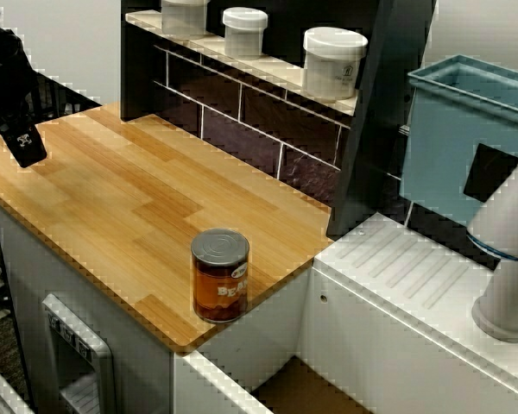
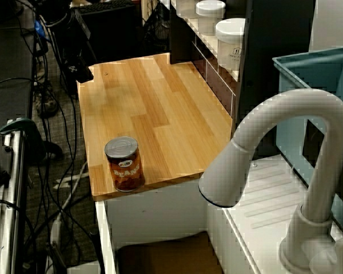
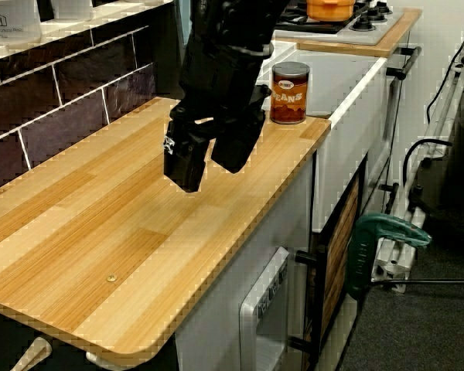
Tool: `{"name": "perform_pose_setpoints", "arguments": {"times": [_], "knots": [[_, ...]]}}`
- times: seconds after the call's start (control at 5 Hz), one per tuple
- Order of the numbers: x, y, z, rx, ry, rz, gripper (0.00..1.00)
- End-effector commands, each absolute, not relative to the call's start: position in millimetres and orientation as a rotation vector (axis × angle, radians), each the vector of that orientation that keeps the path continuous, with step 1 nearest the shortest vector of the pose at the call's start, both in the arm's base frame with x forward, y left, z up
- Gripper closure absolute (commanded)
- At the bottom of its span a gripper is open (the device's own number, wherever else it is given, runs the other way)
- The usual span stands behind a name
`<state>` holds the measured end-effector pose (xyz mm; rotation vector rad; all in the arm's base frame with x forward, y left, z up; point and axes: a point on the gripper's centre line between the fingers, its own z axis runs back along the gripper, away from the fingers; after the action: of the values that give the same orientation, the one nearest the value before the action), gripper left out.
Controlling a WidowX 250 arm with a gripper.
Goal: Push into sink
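In the view from the sink side, we find the can (image 1: 220, 274) upright at lower centre, on the wooden table (image 1: 112, 198), near the table's corner that borders the sink (image 1: 306, 390), whose brown floor shows at the bottom edge. The end effector (image 1: 22, 142) sits at the far left, well apart from the can; its state cannot be told here. Three white jars (image 1: 332, 62) stand on the shelf at the top. A light-blue bin (image 1: 466, 129) occupies the upper right.

In the view over the faucet, we note the can (image 2: 124, 164) at the table's (image 2: 154, 108) lower left edge and the white faucet (image 2: 286, 165) at right.

In the view along the table, the end effector (image 3: 213, 151) hangs above the wood at centre, fingers parted, grasping nothing. The can (image 3: 290, 93) stands beyond it, upper centre.
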<state>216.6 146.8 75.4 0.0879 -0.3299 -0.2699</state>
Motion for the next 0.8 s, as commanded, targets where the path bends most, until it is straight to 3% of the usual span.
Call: {"name": "perform_pose_setpoints", "arguments": {"times": [0.0,0.2,0.6], "knots": [[216.6,146.8,75.4,0.088,-0.330,-0.270,0.00],[211.8,109.0,70.2,0.078,-0.290,-0.394,0.00],[200.4,47.4,83.6,0.085,-0.232,-0.490,0.00]]}}
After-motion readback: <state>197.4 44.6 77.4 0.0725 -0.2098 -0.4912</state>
